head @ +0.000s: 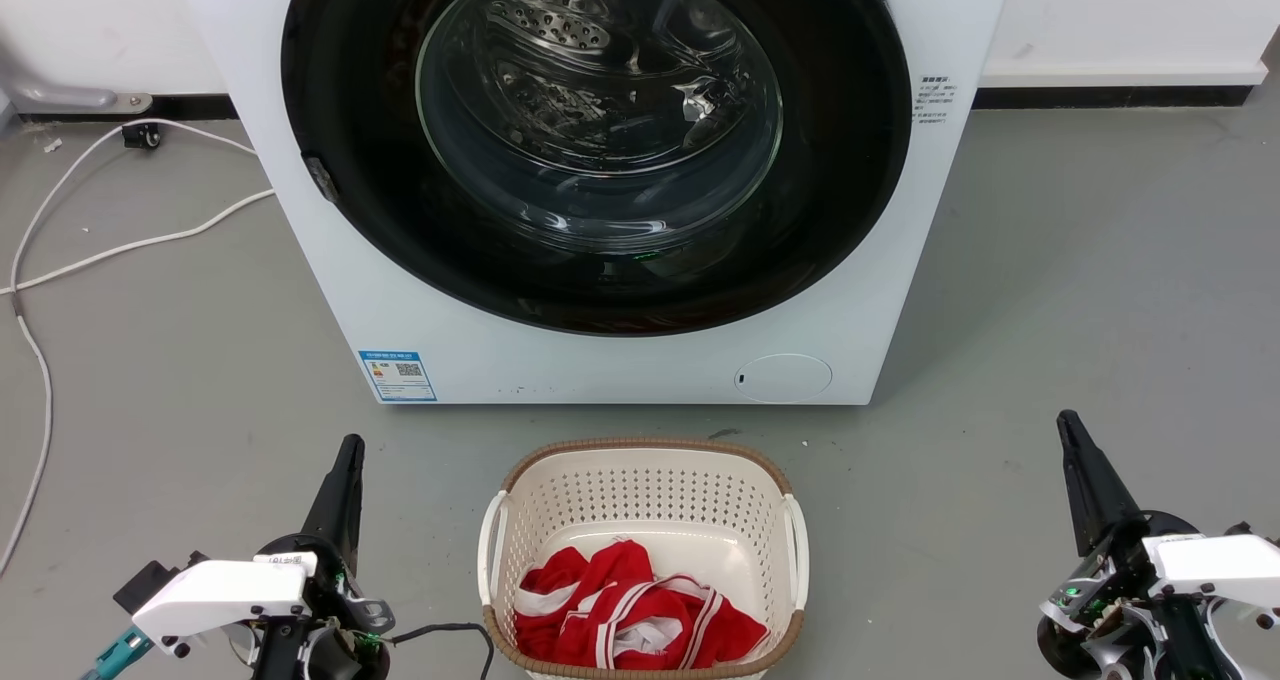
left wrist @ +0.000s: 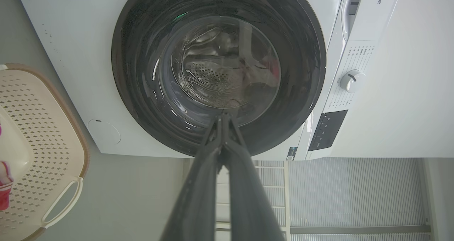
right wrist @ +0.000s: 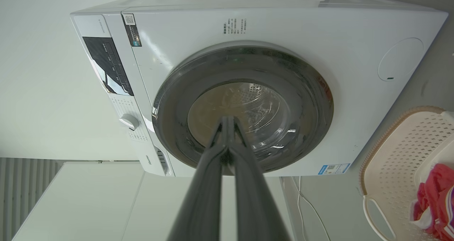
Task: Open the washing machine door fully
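The washing machine door (head: 600, 295) is sitting shut, flush against the front of the washing machine (head: 300, 260), just beyond the laundry basket (head: 640, 452) that is holding a red-and-white garment (head: 630, 610). The left end effector (head: 349, 448) and the right end effector (head: 1068, 422) are hovering low on either side of the basket, well apart from the door, each with its fingers pressed together and gripping nothing. The door is looking rigid, fairly heavy and hinged, and its glossy black ring and bulging glass are probably offering only slippery purchase. A small grey catch (head: 320, 178) is showing on the rim at the robot's left. Hooking a finger there is likely the best hold.
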Controlling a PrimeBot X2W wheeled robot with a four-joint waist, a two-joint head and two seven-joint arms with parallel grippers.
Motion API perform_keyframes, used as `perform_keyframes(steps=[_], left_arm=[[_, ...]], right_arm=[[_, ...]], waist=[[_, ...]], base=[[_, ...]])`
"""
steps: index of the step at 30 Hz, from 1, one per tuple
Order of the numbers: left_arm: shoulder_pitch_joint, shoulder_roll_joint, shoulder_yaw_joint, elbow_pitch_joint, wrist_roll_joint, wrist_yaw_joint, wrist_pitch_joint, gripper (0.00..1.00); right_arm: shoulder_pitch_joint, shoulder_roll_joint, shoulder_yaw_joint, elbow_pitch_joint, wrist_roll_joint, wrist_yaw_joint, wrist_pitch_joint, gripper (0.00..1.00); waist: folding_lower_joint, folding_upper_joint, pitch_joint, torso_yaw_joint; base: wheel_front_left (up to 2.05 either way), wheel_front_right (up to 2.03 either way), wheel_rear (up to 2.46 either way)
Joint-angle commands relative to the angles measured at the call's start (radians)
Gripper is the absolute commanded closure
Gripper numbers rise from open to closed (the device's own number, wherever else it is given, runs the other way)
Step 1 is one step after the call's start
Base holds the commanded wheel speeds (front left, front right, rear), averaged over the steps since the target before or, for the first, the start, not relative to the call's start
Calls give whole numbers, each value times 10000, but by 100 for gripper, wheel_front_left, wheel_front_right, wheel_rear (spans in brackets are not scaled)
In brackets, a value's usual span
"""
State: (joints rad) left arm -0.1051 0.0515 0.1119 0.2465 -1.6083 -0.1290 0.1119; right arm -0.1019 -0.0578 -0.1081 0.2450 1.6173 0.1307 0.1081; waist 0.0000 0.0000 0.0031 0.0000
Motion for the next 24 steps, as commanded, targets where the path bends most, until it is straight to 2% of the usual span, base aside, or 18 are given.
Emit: perform_keyframes(steps=[1,2,3,15,24], left_arm=[[-72,-9,38,-1,22,-33,32,100],[-72,-9,38,-1,23,-33,31,100],[12,-4,-5,19,-2,2,-7,0],[44,10,-442,-381,392,-2,-538,0],[34,5,-413,-957,1782,-5,-947,0]], right_arm=[[-128,43,-14,16,-81,0,38,100],[-128,43,-16,16,-79,0,39,100],[16,4,-1,19,-13,0,9,0],[162,13,260,-306,-301,0,-520,0],[268,20,270,-880,-1990,0,-927,0]], waist=[[0,0,0,0],[0,0,0,0],[0,0,0,0],[0,0,4,6],[0,0,21,12]], base=[[0,0,0],[0,0,0],[0,0,0],[0,0,0],[0,0,0]])
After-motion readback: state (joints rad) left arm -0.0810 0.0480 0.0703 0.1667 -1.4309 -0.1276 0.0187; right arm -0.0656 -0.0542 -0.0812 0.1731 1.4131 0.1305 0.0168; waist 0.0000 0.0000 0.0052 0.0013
